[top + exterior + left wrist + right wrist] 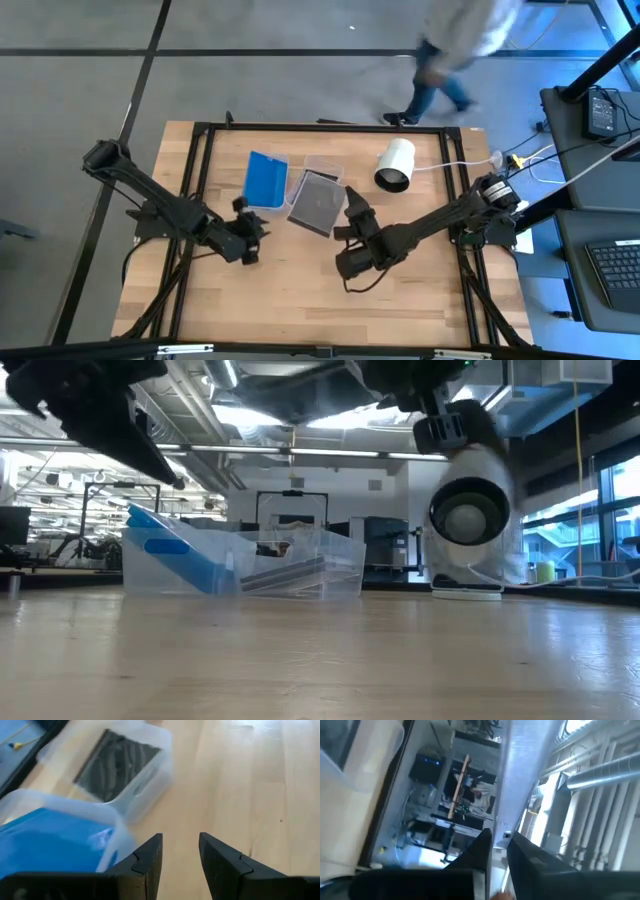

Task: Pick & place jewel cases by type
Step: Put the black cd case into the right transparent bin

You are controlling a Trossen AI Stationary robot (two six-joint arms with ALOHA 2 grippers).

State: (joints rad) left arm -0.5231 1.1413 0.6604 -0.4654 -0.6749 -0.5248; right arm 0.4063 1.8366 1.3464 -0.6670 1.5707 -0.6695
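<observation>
Blue jewel cases [265,180] lie slanted in a clear tub [175,555] at the table's far middle. Dark jewel cases [318,200] rest in a second clear tub [150,775] just to its right. My left gripper [181,842] hovers open just near of the blue tub, above the table, slanting down toward both tubs, with nothing between its fingers. My right gripper [499,840] is shut and lifted, right of the dark-case tub [350,195]. It points level toward the far side, and it holds a clear jewel case.
A white cylinder with a dark end [395,165] lies at the far right, a cable running from it. A black frame [200,130] borders the wooden table. A person [450,45] walks past beyond the far edge. Bare wood [300,290] spreads toward the near edge.
</observation>
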